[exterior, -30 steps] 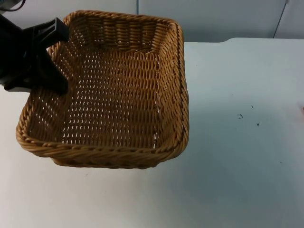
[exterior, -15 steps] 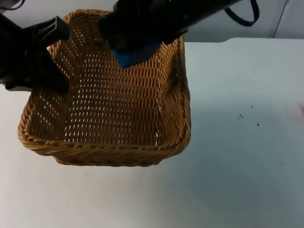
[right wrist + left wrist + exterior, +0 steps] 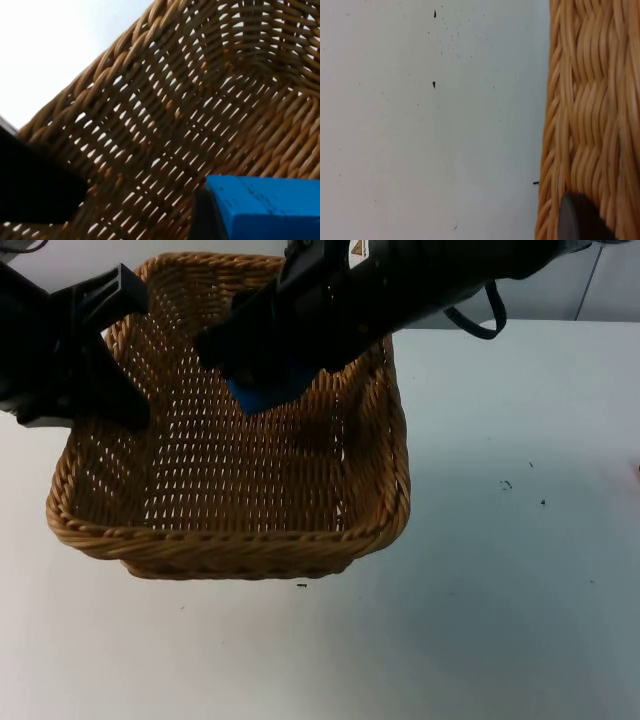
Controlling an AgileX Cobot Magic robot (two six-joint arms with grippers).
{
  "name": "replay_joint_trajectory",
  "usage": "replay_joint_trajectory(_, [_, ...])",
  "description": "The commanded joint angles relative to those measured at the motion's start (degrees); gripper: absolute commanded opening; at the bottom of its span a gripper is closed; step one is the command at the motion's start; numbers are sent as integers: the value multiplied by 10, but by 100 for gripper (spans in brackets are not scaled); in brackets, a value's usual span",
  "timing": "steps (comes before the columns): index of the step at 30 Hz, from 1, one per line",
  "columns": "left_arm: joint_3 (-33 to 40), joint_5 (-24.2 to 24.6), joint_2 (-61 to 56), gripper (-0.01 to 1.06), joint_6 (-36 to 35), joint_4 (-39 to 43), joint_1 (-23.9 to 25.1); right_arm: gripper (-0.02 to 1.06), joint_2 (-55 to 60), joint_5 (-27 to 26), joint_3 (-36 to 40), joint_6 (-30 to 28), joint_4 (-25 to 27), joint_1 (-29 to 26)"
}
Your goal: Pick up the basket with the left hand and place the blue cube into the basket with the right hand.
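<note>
Blue cube [image 3: 268,392]: one. Clamped in the right gripper [image 3: 255,380], held above the inside of the basket, over its far half and clear of the woven floor. In the right wrist view the blue cube [image 3: 267,207] has a flat top face with faint dark scuffs and sits against a black fingertip [image 3: 205,215], with the basket's inner wall behind it.

Basket [image 3: 230,475]: one. Rectangular, tan wicker, open weave in floor and walls, thick braided rim. Held by the left gripper [image 3: 105,370] at its left rim, near the far corner; it appears raised off the table, with a shadow beneath its near edge. In the left wrist view the braided wall of the basket [image 3: 590,110] runs upright beside the table, with a dark fingertip [image 3: 577,220] pressed against it.

Grippers: two. Left gripper clenched on the basket rim. Right gripper clenched on the blue cube, its arm reaching in from the far right across the basket's far right corner.

Table [image 3: 520,570]: one. White top with a few small dark specks [image 3: 506,484] to the right of the basket and one just in front of it.

Partition wall [image 3: 600,285]: one. Grey, behind the table's far edge.
</note>
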Motion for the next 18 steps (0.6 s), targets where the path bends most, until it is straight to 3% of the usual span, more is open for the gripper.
replay_joint_trajectory(1, [0,3,-6,4,1,-19,2,0,6,-16,-6,-4,0,3])
replay_joint_trajectory(3, [0,3,-6,4,1,-19,2,0,8,-15,-6,-4,0,3])
replay_joint_trajectory(8, [0,3,-6,4,1,-19,2,16,14,-9,-6,-4,0,3])
replay_joint_trajectory(11, [0,3,-6,4,1,-19,2,42,14,-14,-6,-4,0,3])
replay_joint_trajectory(12, [0,3,-6,4,1,-19,2,42,14,-14,-6,-4,0,3])
replay_joint_trajectory(17, [0,3,-6,4,1,-19,2,77,7,-19,-6,-4,-3,3])
replay_joint_trajectory(18, [0,3,-6,4,1,-19,2,77,7,-19,-6,-4,-3,3])
